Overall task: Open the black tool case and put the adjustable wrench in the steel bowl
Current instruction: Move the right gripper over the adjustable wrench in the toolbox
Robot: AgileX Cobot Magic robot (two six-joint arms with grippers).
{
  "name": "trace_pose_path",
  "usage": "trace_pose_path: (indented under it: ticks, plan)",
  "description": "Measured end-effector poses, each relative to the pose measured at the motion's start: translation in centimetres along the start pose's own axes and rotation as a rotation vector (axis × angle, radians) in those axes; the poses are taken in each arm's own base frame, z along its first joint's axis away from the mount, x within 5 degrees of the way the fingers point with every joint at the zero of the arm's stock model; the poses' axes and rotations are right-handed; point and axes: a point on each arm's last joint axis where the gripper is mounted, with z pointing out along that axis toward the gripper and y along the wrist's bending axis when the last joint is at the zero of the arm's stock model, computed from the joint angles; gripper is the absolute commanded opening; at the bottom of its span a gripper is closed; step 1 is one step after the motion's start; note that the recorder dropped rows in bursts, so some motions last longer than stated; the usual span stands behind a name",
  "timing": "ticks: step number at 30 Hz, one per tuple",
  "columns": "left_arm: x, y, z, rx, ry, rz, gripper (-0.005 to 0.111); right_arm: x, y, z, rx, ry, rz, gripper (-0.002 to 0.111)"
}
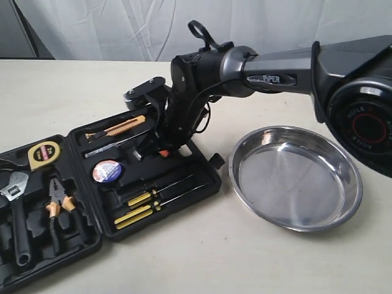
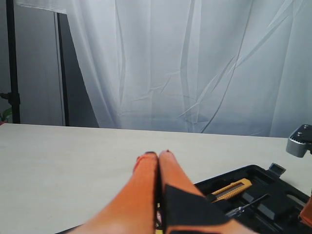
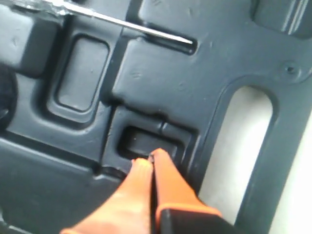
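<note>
- Recess in the open black tool case [image 1: 202, 184] holds the adjustable wrench [image 1: 15, 190].
- We see left end effector [image 2: 158, 156] and right end effector [image 3: 152, 160] pinched together, empty.

We see the flat black moulded-plastic tool case [image 3: 161, 73] filling nearly the whole view, its surface shaped into recesses. The right gripper [image 3: 151, 158] has its two orange fingers [image 3: 168, 185] pressed together with no gap between them. Their tips sit at the edge of a small rectangular recess [image 3: 146, 139] in the plastic; whether they touch it we cannot tell. Just beside that recess runs the case's long, round-ended handle cut-out, through which the pale table [image 3: 239, 146] shows. Farther from the fingertips we find a larger rounded-rectangular recess [image 3: 80, 73], and beyond it a thin silver metal shaft [image 3: 141, 30] lying in a narrow groove.
</note>
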Motion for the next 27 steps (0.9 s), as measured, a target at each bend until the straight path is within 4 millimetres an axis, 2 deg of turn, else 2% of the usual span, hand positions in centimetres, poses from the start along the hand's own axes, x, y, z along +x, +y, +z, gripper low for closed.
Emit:
trace_pose_path:
  ticks: [6,10,12,16,20,23,27]
  plan:
    - [0.0,0.0,0.0,0.0,0.0,0.002,0.0,0.2,-1.2,-0.2,0.026,0.008,0.0,-0.001]
    - [0.0,0.0,0.0,0.0,0.0,0.002,0.0,0.0,-0.6,-1.1,-0.002,-0.011,-0.009,-0.001]
    - [0.0,0.0,0.0,0.0,0.0,0.002,0.0,-0.4,0.2,-2.3,-0.023,-0.033,-0.036,-0.001]
    - [0.0,0.0,0.0,0.0,0.0,0.002,0.0,-1.9,4.4,-6.2,-0.083,-0.158,-0.094,-0.001]
    - [0.0,0.0,0.0,0.0,0.0,0.002,0.0,-3.1,9.4,-8.5,-0.15,-0.229,-0.178,-0.001]
    - [0.0,0.0,0.0,0.0,0.0,0.002,0.0,-3.4,13.1,-8.7,-0.209,-0.243,-0.224,-0.001]
    - [0.0,0.0,0.0,0.0,0.0,0.002,0.0,-3.6,17.2,-7.0,-0.267,-0.22,-0.277,-0.001]
